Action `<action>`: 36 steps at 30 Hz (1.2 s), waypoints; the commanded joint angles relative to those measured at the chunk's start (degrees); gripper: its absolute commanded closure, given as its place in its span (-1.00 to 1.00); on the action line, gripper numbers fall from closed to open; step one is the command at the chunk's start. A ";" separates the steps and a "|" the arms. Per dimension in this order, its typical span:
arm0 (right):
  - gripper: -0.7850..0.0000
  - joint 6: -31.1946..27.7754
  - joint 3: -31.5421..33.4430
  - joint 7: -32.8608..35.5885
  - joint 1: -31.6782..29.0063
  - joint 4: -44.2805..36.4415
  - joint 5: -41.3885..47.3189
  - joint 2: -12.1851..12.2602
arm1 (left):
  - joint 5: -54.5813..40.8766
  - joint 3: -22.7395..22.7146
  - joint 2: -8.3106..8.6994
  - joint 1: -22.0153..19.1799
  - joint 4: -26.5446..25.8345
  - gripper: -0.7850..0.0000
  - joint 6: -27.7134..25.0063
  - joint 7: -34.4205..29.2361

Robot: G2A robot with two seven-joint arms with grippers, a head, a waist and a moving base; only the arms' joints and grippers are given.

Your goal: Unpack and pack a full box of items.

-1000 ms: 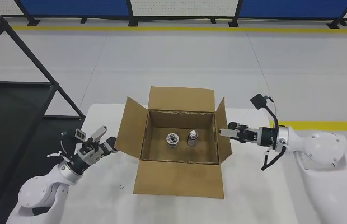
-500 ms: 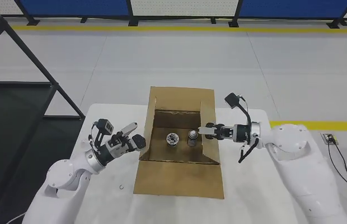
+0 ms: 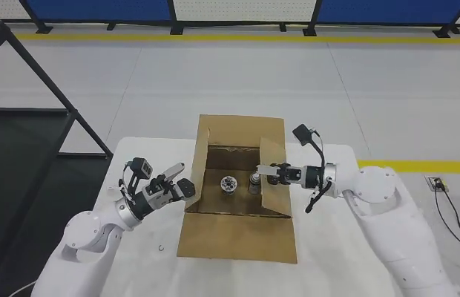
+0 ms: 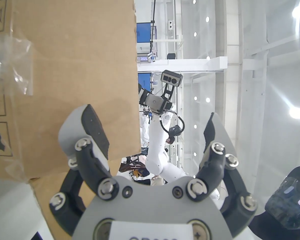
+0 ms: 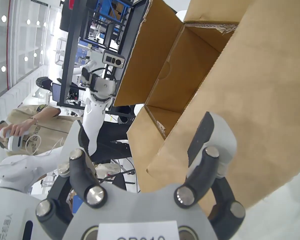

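Observation:
An open cardboard box (image 3: 237, 236) sits mid-table with its front and back flaps laid outward. Inside stand a small round metal part (image 3: 228, 182) and a grey bottle (image 3: 254, 180). My left gripper (image 3: 179, 186) is open at the box's left side, one finger on the upright left flap (image 4: 64, 51). In its own view the left gripper (image 4: 152, 131) has nothing between its fingers. My right gripper (image 3: 268, 170) is open against the right flap (image 3: 273, 191), which leans inward. The right gripper (image 5: 144, 146) has nothing in its gap.
The white table (image 3: 141, 256) carries a tiny ring (image 3: 162, 248) near its front left. A black metal frame (image 3: 37, 82) stands off the table's left side. A person holding a controller (image 5: 14, 136) is in the room behind.
Both arms have come in toward the box. The two side flaps, splayed outward a second ago, now stand up, and the right one has tipped further inward.

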 commanded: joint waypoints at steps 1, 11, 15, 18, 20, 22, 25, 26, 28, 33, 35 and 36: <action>-1.00 0.87 -1.94 -1.00 1.35 1.92 -0.03 -0.51 | 1.25 1.80 -0.27 -1.34 -0.20 -1.00 1.48 1.51; -1.00 0.57 -7.82 -4.60 6.18 9.91 -1.86 -2.43 | 3.30 10.07 -2.28 -9.22 5.55 -1.00 4.82 6.90; -1.00 -0.34 -8.50 -3.81 6.42 10.30 -3.55 -2.46 | 3.55 12.29 -2.95 -11.15 8.25 -1.00 5.03 7.16; -1.00 -0.74 -8.84 -4.08 6.31 10.16 -4.84 -2.46 | 3.82 13.58 -3.37 -12.17 9.95 -1.00 5.13 7.20; -1.00 -1.24 -9.12 -4.03 6.17 9.96 -5.27 -2.50 | 4.28 14.37 -3.62 -12.74 10.96 -1.00 5.17 7.36; -1.00 -1.29 -9.54 -3.97 6.23 9.84 -6.35 -2.53 | 4.64 15.01 -3.86 -13.30 11.86 -1.00 5.25 7.42; -1.00 -0.87 -10.44 -3.88 6.42 9.60 -8.06 -2.67 | 5.04 15.80 -4.18 -14.03 13.13 -1.00 5.50 7.53; -1.00 -0.53 -10.75 -3.96 6.54 9.64 -8.76 -2.71 | 5.25 16.08 -4.28 -14.26 13.52 -1.00 5.61 7.53; -1.00 -0.05 -11.23 -4.25 6.71 9.66 -9.54 -2.85 | 5.49 16.59 -4.50 -14.67 14.27 -1.00 5.74 7.56; -1.00 0.39 -11.85 -4.42 7.14 10.17 -10.24 -3.12 | 5.83 17.70 -5.05 -15.56 15.95 -1.00 5.98 7.77; -1.00 0.41 -12.00 -4.27 7.32 10.59 -10.30 -3.20 | 5.96 18.05 -5.24 -15.88 16.47 -1.00 6.01 7.72; -1.00 0.38 -12.02 -4.27 7.41 10.76 -10.22 -3.25 | 5.97 18.16 -5.33 -16.00 16.68 -1.00 5.93 7.75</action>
